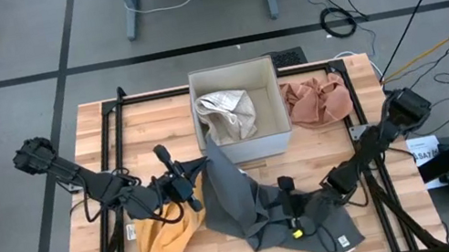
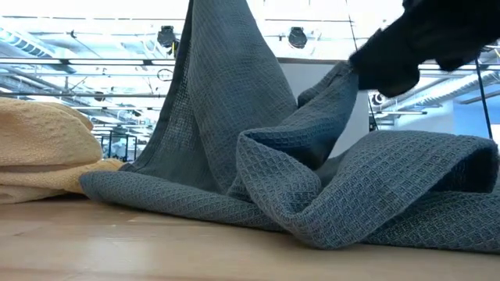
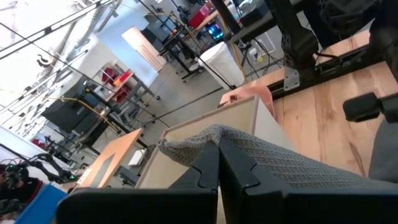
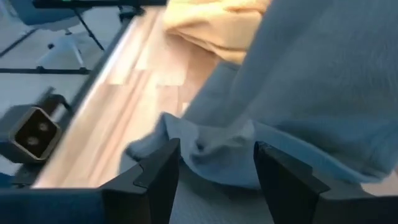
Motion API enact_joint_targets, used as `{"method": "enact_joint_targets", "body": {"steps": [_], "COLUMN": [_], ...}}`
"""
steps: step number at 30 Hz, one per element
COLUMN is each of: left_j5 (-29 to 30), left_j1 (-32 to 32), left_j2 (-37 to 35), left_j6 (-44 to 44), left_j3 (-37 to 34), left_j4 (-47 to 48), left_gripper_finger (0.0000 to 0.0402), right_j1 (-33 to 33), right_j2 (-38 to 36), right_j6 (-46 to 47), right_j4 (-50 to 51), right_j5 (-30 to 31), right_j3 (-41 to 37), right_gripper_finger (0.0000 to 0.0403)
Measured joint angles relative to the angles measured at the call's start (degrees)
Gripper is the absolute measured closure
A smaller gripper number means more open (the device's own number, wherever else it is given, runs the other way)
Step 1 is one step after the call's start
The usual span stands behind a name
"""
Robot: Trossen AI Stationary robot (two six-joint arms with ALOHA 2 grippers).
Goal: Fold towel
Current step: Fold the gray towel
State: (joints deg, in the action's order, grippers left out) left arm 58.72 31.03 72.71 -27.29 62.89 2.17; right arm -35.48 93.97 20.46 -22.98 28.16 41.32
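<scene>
On the wooden surface [image 1: 372,174] before the box [image 1: 238,110], your grey towel [image 1: 247,201] lies limp and light — left gripper [image 1: 187,186] clamped on a raised corner, right gripper [image 1: 290,196] spread apart over a bunched edge — take hold at corners.

You get even, soft light from overhead in the high view, with only faint shadows under the grey towel [image 1: 252,203] on the table [image 1: 407,214]. In the low view the ceiling lights [image 2: 297,35] blow out much of the background to white, and the dark arm [image 2: 430,35] at the upper right is a blurred silhouette, while the towel's weave stays sharp. Your left wrist view is washed out toward the bright room, its near fingers [image 3: 205,180] soft. Your right wrist view is blurred all over, with a bluish cast on the cloth.
</scene>
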Motion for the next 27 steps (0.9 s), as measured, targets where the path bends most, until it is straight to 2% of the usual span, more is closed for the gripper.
{"method": "enact_joint_targets", "body": {"steps": [5,9,15,22,27], "left_j5": [0.0,0.0,0.0,0.0,-0.4], "left_j1": [0.0,0.0,0.0,0.0,0.2], "left_j2": [0.0,0.0,0.0,0.0,0.0], "left_j6": [0.0,0.0,0.0,1.4,2.6], "left_j3": [0.0,0.0,0.0,0.0,0.0], "left_j4": [0.1,0.4,0.5,1.8,2.6], "left_gripper_finger": [0.0401,0.0401,0.0401,0.0401,0.0401], "right_j1": [1.4,1.9,2.1,2.0,0.8], "right_j2": [2.1,2.3,2.3,2.2,-1.1], "right_j6": [1.4,1.8,0.8,-3.1,-7.7], "right_j4": [0.5,0.4,0.4,0.4,0.8], "right_j5": [0.0,0.0,0.2,0.2,-1.1], "right_j3": [0.0,0.0,0.0,0.0,0.0], "right_gripper_finger": [0.021,0.0228,0.0288,0.0386,0.0396]}}
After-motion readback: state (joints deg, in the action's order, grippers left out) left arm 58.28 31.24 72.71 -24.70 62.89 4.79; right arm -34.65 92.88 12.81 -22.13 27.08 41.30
